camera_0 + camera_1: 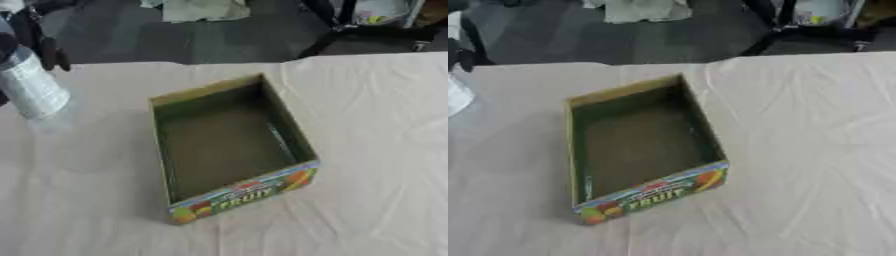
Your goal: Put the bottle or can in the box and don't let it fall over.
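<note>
Hanging at the far left, the clear plastic bottle with a white label [33, 87] is tilting, its long axis leaning left, left of the open green cardboard fruit box [229, 145] on the cloth-covered bench [376, 150]; the left hand's dark fingers [45, 47] are gripping its top; the right hand is out of sight

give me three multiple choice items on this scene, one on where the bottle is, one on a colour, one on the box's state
1. Where is the bottle?
A. inside the box
B. left of the box, held up
C. lying right of the box

2. What colour is the box inside?
A. green
B. red
C. white

3. What state is the box in?
A. closed
B. tipped on its side
C. open and empty

Answers:
1 B, the left hand holds it at the left edge, outside the box.
2 A, the inner walls look green.
3 C, the top is open and nothing lies inside.
</note>
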`<state>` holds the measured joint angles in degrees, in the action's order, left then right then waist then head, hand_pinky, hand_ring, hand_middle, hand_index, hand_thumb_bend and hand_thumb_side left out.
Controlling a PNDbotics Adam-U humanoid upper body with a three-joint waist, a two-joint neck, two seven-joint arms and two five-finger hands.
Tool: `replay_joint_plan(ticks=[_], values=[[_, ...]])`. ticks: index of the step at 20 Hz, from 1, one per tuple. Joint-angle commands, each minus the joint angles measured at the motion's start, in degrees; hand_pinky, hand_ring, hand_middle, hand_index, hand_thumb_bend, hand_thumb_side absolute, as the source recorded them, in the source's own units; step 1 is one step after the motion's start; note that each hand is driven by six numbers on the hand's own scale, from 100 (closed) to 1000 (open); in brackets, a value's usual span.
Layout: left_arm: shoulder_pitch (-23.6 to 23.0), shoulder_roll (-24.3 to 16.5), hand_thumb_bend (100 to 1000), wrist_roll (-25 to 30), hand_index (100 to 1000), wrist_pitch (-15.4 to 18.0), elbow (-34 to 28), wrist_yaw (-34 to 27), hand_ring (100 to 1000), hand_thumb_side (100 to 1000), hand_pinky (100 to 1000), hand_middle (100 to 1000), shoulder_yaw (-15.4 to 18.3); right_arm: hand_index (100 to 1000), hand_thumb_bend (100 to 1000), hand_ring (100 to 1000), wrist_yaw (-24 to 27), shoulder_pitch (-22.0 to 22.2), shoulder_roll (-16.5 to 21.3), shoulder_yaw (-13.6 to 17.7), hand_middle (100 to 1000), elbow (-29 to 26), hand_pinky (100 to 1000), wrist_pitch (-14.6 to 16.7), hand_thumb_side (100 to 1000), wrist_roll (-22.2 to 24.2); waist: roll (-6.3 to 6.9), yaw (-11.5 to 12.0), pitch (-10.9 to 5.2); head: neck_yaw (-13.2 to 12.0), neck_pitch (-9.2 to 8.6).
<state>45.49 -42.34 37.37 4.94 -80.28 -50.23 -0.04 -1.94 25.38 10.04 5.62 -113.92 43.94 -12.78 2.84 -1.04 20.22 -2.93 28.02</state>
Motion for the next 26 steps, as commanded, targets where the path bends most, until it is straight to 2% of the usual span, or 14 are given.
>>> replay_joint_plan(ticks=[1, 10, 18, 22, 26], values=[[2.43, -0.62, 385, -0.1, 100, -0.8, -0.79, -0.5, 384, 223, 525, 898, -0.39, 1000, 100, 1000, 0.87, 0.39, 1.48, 0.45, 1000, -0.67, 1000, 0.37, 470, 0.32, 0.23, -0.37, -1.38, -0.32, -0.67], [8.02, 3.46, 377, -0.39, 100, -3.15, 0.28, -0.28, 378, 229, 517, 890, -1.98, 1000, 100, 1000, 2.39, -0.57, 2.87, 0.21, 1000, -0.67, 1000, 0.85, 470, 1.5, 1.18, -2.79, -0.77, -2.13, -1.27], [12.4, 8.64, 369, -0.16, 100, -7.32, 2.12, 2.75, 373, 236, 511, 884, -3.33, 1000, 100, 1000, 4.29, -1.74, 4.0, -0.04, 1000, -0.67, 1000, 0.02, 470, 3.15, 1.55, -4.28, -0.3, -3.53, -1.6], [13.7, 10.91, 369, -0.03, 100, -7.24, 2.26, 4.09, 378, 232, 518, 887, -4.0, 1000, 100, 1000, 5.79, -2.42, 4.66, -0.08, 1000, -0.67, 1000, -0.83, 470, 4.09, 1.61, -4.9, -0.17, -4.11, -1.72], [14.06, 12.81, 379, 0.07, 100, -4.3, 2.25, 5.87, 389, 219, 533, 896, -4.45, 1000, 100, 1000, 7.36, -3.17, 5.11, 0.05, 1000, -0.67, 1000, -1.73, 470, 5.24, 1.68, -5.41, 0.07, -4.62, -2.0]])
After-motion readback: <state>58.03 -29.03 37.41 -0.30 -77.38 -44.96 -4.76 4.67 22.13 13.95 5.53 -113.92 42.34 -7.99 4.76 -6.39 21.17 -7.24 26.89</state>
